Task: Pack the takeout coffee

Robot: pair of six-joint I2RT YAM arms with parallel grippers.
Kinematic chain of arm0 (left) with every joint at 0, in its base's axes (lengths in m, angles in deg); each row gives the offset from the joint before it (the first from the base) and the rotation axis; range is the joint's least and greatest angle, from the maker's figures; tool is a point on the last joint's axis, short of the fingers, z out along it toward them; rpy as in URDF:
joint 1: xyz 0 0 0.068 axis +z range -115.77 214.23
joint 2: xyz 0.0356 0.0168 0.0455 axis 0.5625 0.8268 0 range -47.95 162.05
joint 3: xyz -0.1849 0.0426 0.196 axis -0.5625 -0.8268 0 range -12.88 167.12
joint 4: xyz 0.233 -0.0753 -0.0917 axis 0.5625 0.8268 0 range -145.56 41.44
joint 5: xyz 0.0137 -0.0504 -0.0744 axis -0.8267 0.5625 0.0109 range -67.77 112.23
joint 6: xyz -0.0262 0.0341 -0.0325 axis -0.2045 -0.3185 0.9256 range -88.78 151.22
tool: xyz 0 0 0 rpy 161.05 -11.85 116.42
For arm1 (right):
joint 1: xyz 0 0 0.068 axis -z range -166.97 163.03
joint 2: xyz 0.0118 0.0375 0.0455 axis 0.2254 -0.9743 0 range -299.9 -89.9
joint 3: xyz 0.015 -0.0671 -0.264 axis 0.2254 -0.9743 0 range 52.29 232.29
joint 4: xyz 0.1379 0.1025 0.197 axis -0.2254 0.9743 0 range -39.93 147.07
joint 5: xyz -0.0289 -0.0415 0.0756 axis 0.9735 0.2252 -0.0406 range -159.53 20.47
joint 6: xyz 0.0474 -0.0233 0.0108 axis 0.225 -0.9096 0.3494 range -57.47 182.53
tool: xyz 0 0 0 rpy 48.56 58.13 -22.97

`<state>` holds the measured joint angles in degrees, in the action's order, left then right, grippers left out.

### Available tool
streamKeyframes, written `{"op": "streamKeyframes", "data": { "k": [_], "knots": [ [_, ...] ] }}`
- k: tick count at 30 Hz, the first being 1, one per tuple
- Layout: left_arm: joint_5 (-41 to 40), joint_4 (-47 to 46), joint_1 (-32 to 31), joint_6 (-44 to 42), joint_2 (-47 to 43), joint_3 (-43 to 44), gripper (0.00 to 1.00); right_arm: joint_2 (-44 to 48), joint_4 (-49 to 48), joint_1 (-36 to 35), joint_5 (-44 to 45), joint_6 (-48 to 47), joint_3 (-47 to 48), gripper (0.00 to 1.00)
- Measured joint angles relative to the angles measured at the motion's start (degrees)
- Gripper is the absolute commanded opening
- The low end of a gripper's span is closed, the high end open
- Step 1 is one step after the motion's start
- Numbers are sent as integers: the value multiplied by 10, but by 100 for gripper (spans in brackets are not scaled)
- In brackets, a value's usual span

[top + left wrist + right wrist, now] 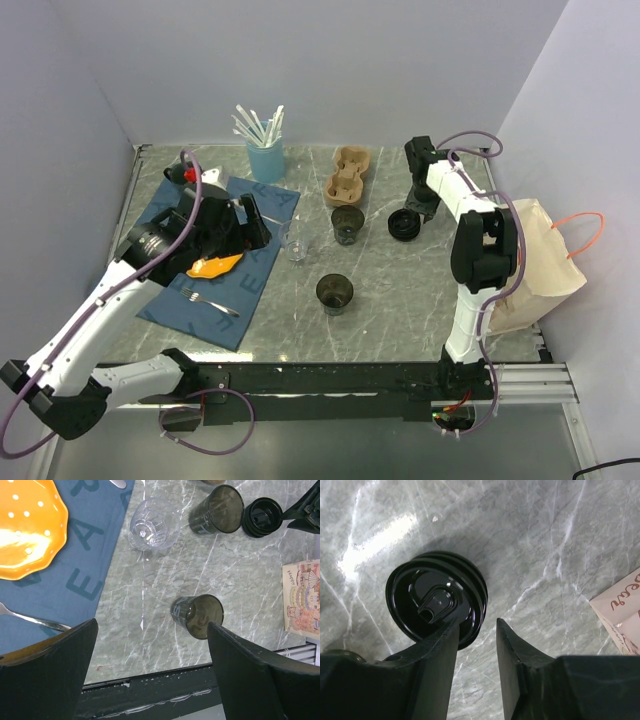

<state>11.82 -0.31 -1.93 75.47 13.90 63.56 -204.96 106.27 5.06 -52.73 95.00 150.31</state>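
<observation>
Fingers of the right gripper (477, 625) stand slightly parted, pinching nothing. A stack of black lids sits just ahead of them, its lid rim under one fingertip. Widening the gap and centring it over the lid before descending seems wise. The greeting card is cropped.

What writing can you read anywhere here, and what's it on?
"EA": big dark letters on the blue placemat, rest cut off.
Pink script on the greeting card: cut off, unreadable.
White print on the near tumbler and far tumbler: too blurred.
</observation>
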Motion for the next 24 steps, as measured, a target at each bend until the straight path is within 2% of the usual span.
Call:
{"op": "streamKeyframes", "data": {
  "k": [8, 13, 24],
  "knots": [
    [0, -6, 0, 0, 23, 11, 97, -21, -4, 9, -13, -3, 3, 38],
    [0, -9, 0, 0, 26, 13, 97, -30, -5, 9, -18, -7, 3, 26],
    [0, -16, 0, 0, 28, 13, 97, -29, -5, 11, -19, -20, 11, 23]
  ]
}}
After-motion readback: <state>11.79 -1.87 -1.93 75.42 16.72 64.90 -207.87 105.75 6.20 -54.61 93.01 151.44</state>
